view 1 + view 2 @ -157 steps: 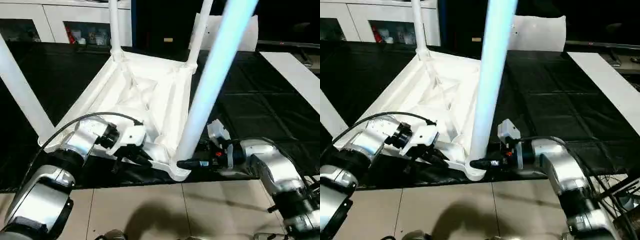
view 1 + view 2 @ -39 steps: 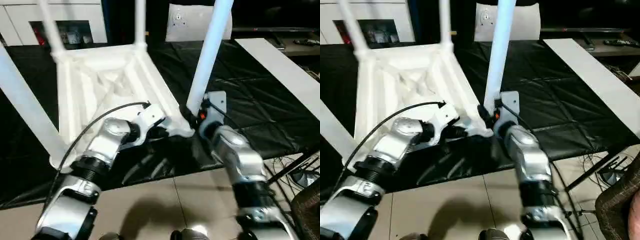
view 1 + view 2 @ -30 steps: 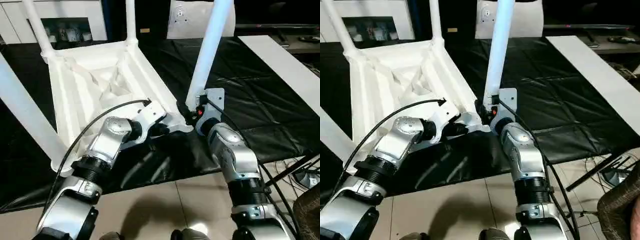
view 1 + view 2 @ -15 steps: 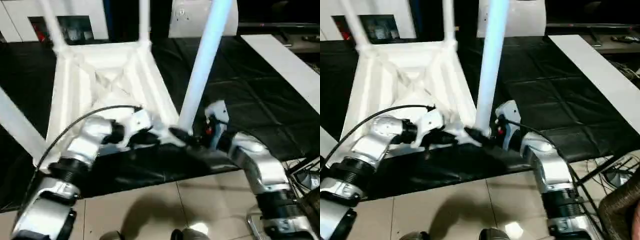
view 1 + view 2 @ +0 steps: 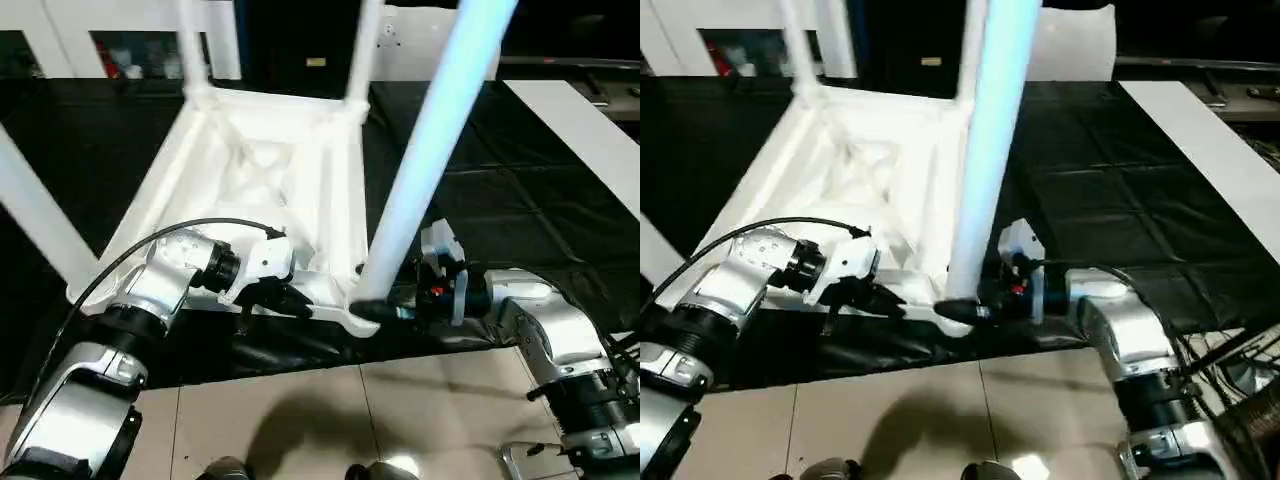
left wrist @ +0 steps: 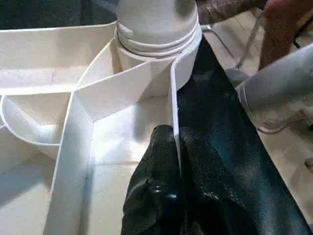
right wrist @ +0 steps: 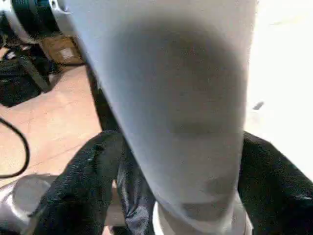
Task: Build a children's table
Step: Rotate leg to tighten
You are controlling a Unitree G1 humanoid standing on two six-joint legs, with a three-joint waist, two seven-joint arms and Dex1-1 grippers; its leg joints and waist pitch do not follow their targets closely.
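**Both grippers at the near corner of the upturned table**

The tabletop [image 5: 260,190] lies upside down on a black mat [image 5: 520,210], with its ribbed underside facing up. White tube legs stand in its round corner sockets. The nearest leg [image 5: 425,140] rises from the corner socket [image 5: 362,305] that is closest to the robot, and two far legs [image 5: 192,45] stand at the back corners. One more leg [image 5: 35,215] crosses the view beside the left edge of the tabletop.

The left gripper [image 6: 173,152] is at the near rim of the tabletop, just beside this corner socket. Its two black fingers [image 6: 156,176] are pressed together on a thin upright wall [image 6: 172,103] of the tabletop, one finger on each side of it.

The right gripper [image 7: 181,161] reaches to the base of the nearest leg from the other side of the socket. Its fingers [image 7: 88,171] stand apart, one on each side of the tube, close against it just above the socket.

Beyond the tabletop there is a white cabinet [image 5: 120,30] with glass doors. A flat white board [image 5: 585,140] lies on the mat, well apart from the tabletop, to the robot's right.
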